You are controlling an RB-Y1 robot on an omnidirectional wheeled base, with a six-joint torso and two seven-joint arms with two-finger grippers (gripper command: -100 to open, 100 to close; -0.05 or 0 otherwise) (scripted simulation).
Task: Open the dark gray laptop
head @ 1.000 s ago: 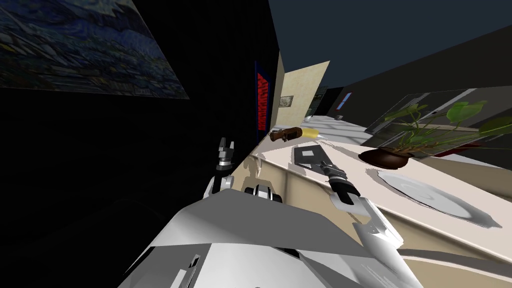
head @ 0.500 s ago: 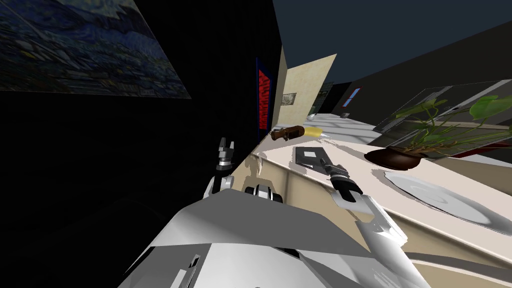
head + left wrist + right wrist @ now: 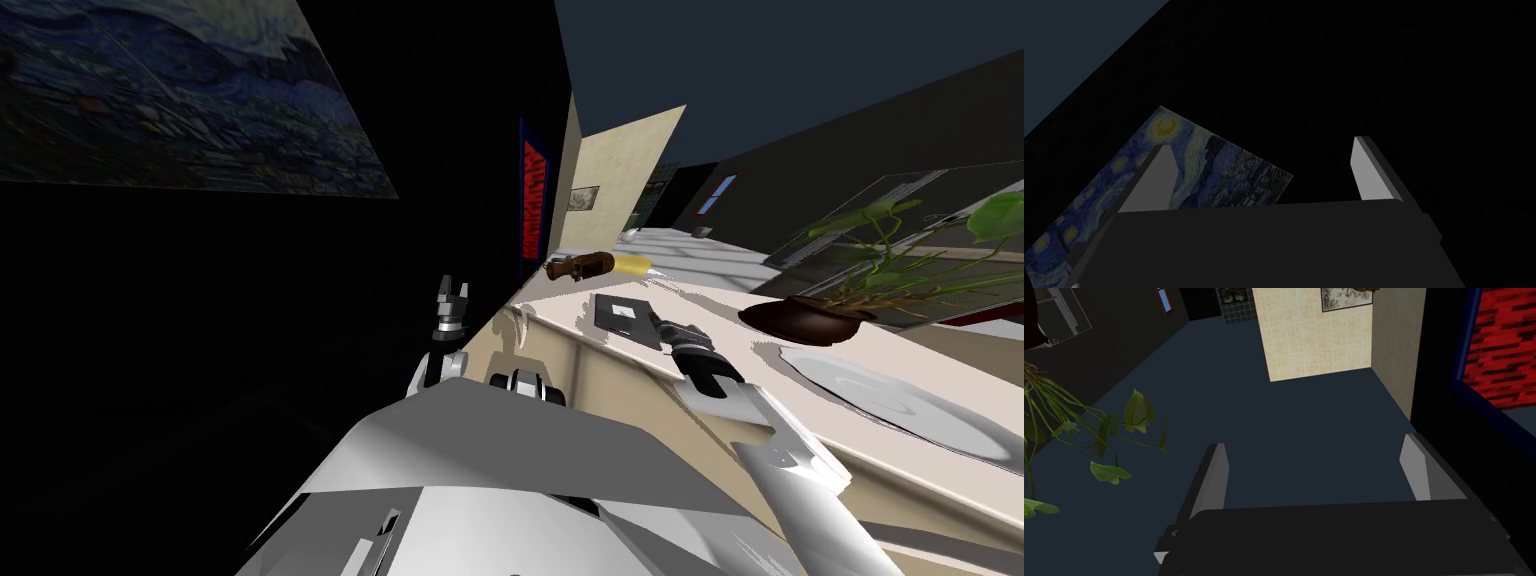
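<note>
Dark gray laptop (image 3: 622, 316), lid down and marked by a pale square on top, is shown lying flat on the cream counter (image 3: 720, 375). Its corner nearest the robot is covered by the right gripper (image 3: 658, 322), so contact between the two cannot be judged from the head view. A brown object (image 3: 580, 266) and a yellow one (image 3: 632, 265) beyond the laptop are too small to be identified. In the right wrist view the fingers (image 3: 1216, 475) are seen spread wide, with nothing held between them. The left gripper (image 3: 452, 300) is held raised off the counter's end, well apart from the laptop. Its fingers (image 3: 1155, 177) are likewise parted and empty. A potted plant (image 3: 808, 322) and a pale plate (image 3: 890, 400) are set farther along the counter.
</note>
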